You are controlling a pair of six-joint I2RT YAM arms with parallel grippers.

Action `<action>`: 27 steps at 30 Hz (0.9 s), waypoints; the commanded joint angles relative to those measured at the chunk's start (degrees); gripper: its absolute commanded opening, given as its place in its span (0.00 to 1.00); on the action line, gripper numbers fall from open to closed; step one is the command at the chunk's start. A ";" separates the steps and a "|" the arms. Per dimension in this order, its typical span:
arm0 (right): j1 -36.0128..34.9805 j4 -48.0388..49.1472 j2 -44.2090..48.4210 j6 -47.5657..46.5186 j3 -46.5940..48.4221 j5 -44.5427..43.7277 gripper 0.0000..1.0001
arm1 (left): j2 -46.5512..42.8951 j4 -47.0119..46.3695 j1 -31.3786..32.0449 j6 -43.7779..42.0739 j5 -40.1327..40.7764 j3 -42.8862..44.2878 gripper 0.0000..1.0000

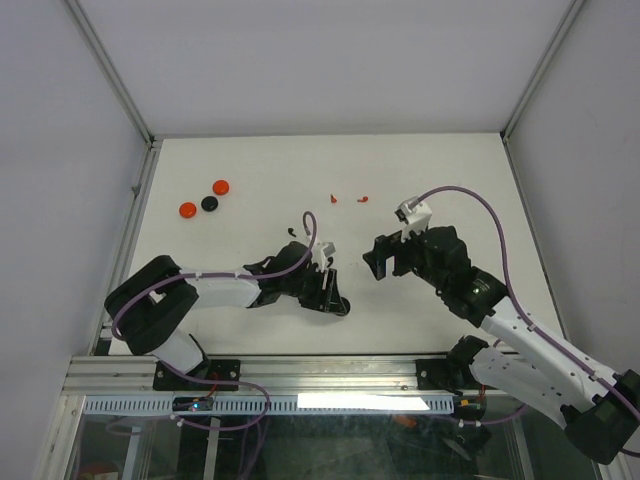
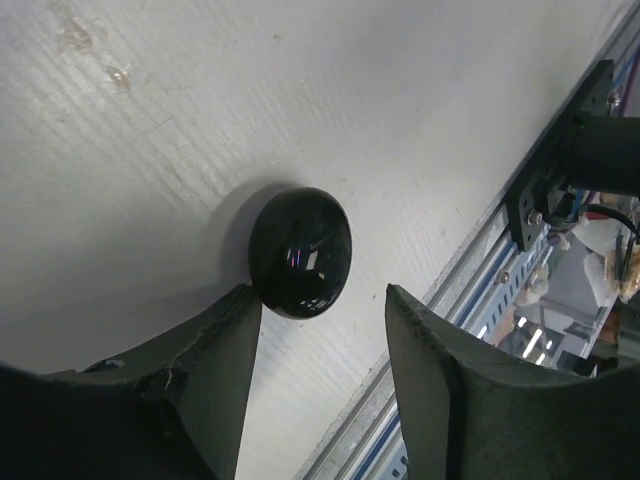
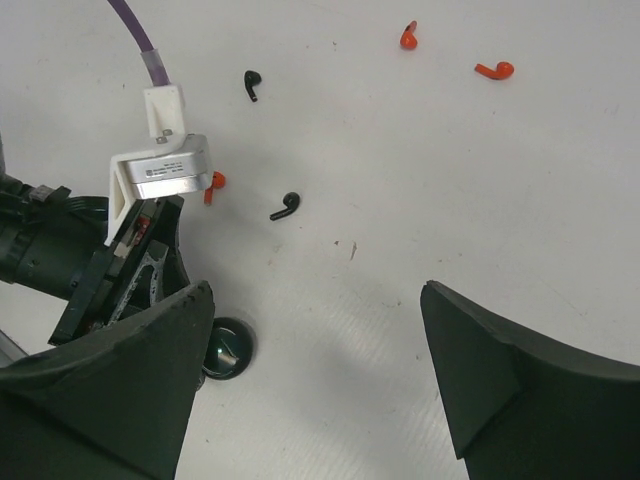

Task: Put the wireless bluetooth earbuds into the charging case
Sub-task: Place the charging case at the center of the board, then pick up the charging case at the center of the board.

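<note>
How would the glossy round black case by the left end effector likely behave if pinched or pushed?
The round black case shows sharp reflections on a smooth dome, so the left end effector may well slip off it. It looks hard and stiff. Lying flat on the table, it would probably slide rather than roll.

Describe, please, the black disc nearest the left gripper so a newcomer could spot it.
On the white table, find the left gripper. The glossy black disc lies just beyond its open jaws, alone, unlike the other black disc between two red discs far left.
</note>
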State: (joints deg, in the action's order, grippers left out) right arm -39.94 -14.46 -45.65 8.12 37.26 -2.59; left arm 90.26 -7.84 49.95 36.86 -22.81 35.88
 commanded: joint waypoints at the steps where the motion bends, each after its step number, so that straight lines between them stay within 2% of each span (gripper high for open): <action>1: 0.06 -0.21 1.98 1.14 0.27 -1.51 0.87 | -4.26 4.04 0.67 0.25 5.67 0.41 0.55; 8: 0.05 -1.77 2.04 0.00 1.51 -2.31 0.88 | -12.80 15.75 0.00 -1.26 17.68 1.99 0.66; 13: 0.11 -1.31 1.28 -1.96 1.13 -5.43 0.89 | -17.11 24.66 -4.58 -1.93 23.52 4.49 0.71; 20: 0.07 3.72 4.42 -0.48 -1.77 -6.66 0.90 | -20.14 31.54 -18.88 -6.63 28.57 8.66 0.83; 27: 0.10 5.12 6.07 -1.30 -2.89 -8.11 0.90 | -13.67 33.68 -32.30 -12.43 33.11 16.15 0.87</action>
State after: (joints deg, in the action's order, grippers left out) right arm -39.94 -13.89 -40.58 7.40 34.09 -8.82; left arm 73.38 24.84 22.92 29.12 6.09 47.11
